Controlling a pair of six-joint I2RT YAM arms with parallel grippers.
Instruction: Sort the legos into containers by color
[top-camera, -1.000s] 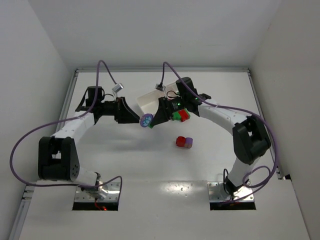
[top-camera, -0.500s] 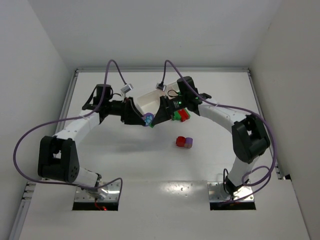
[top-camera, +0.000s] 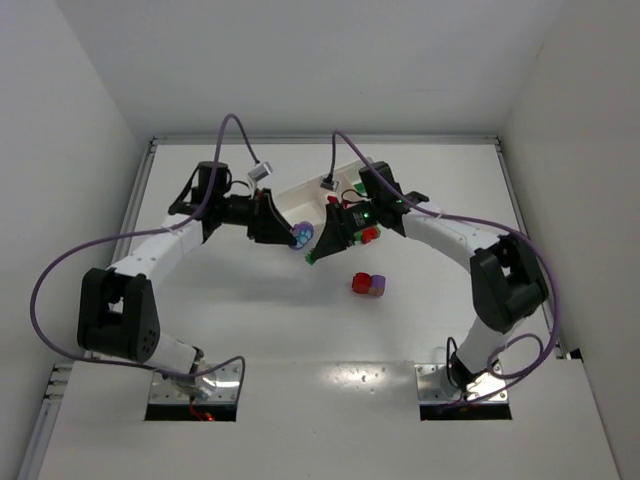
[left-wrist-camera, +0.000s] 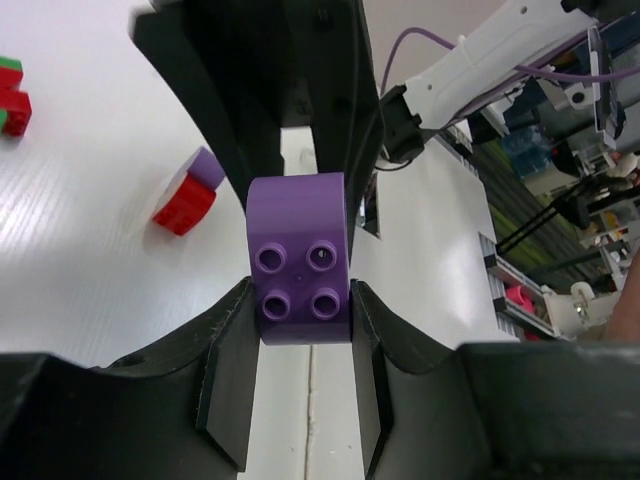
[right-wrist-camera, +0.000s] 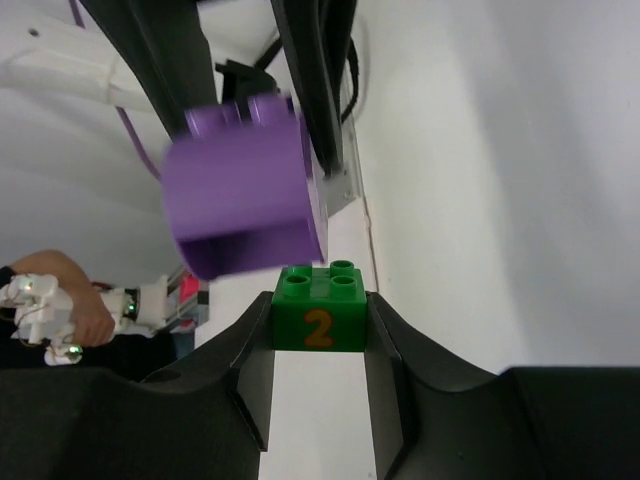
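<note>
The left gripper (left-wrist-camera: 305, 305) clamps a purple brick (left-wrist-camera: 300, 235) between its fingers. The right gripper (right-wrist-camera: 320, 325) pinches a green brick (right-wrist-camera: 318, 322) marked 2, just beside the purple one, at its 5 o'clock from above. The white tray (top-camera: 297, 192) lies at 12 o'clock, partly hidden by both wrists. A red-and-purple stack (top-camera: 367, 285) sits on the table (top-camera: 300, 330) at 4 o'clock.

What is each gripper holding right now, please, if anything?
Left gripper: closed on the purple brick.
Right gripper: closed on the green brick.
</note>
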